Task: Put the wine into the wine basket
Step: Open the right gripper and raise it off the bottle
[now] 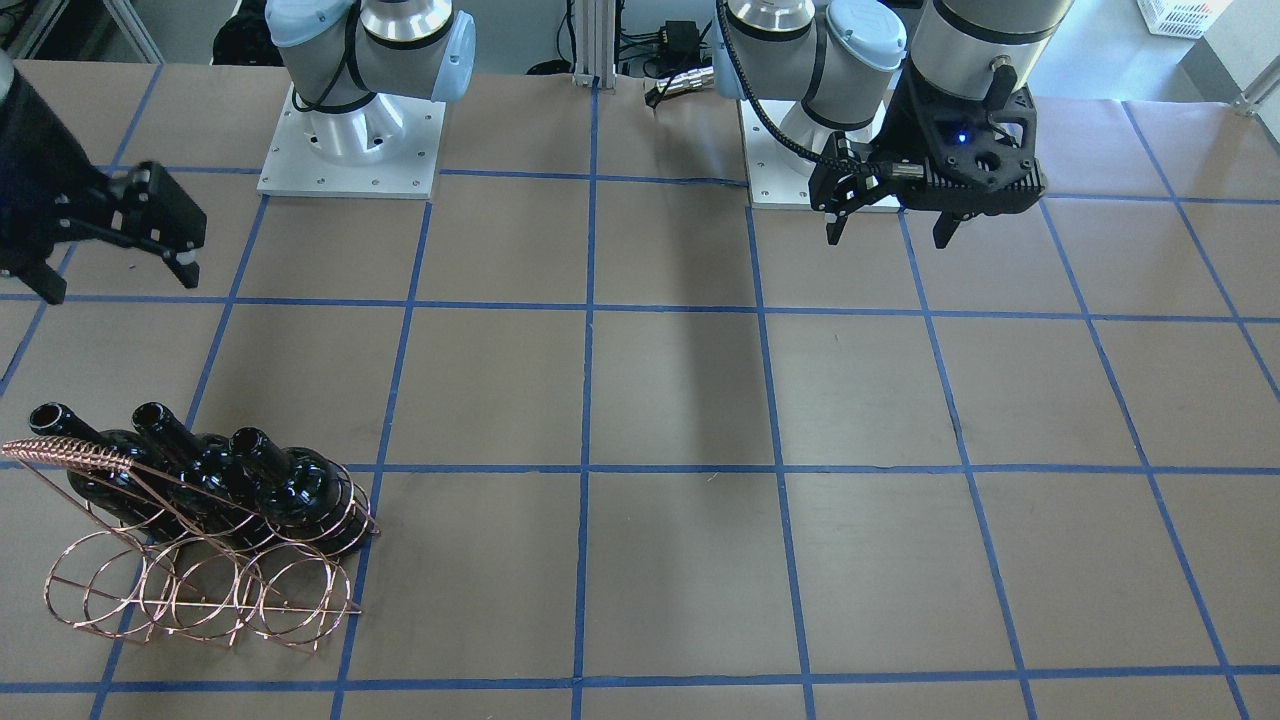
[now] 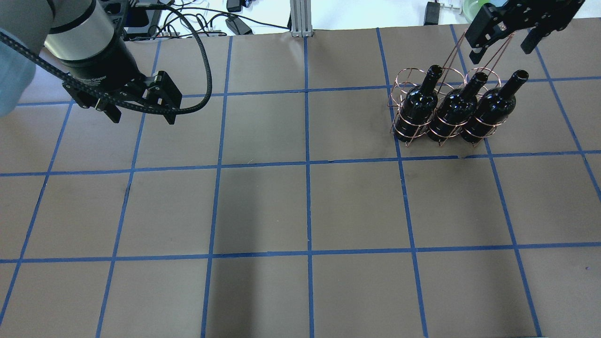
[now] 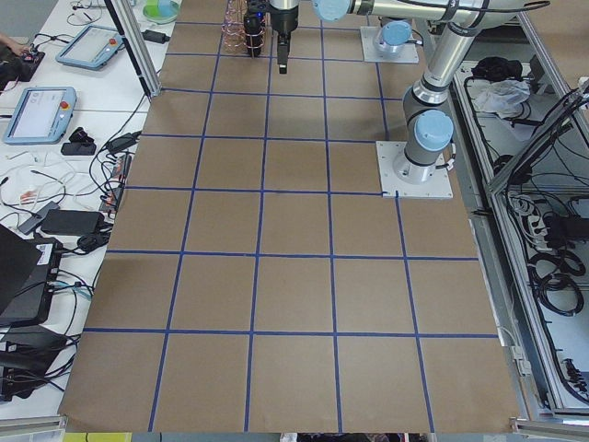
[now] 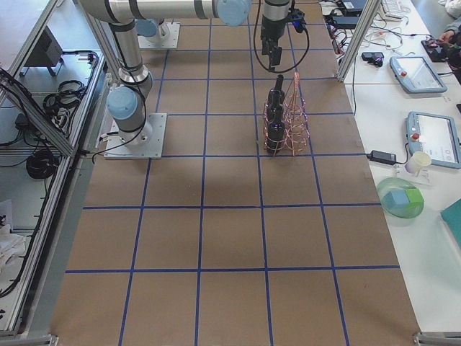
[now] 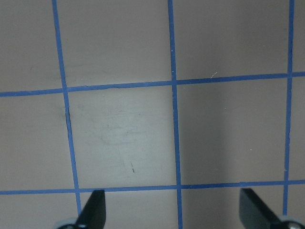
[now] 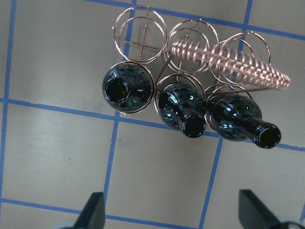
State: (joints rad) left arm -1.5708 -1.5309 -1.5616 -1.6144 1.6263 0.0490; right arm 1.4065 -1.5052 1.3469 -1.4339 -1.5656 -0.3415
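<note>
Three dark glass wine bottles [image 2: 415,108] [image 2: 453,110] [image 2: 490,110] stand upright in the copper wire basket [image 2: 404,77], filling the row of hoops nearer the robot. The other row is empty. In the right wrist view the bottles [image 6: 128,88] [image 6: 183,107] [image 6: 238,119] sit side by side under the braided handle [image 6: 228,64]. My right gripper [image 2: 499,52] is open and empty, above and just beyond the basket. My left gripper [image 2: 143,118] is open and empty over bare table, far from the basket.
The table is brown paper with a blue tape grid [image 2: 307,164]. The arm bases [image 1: 350,140] [image 1: 810,150] stand at the robot's edge. Cables and devices [image 2: 235,23] lie past the far edge. The basket [image 1: 200,590] stands near the operators' side.
</note>
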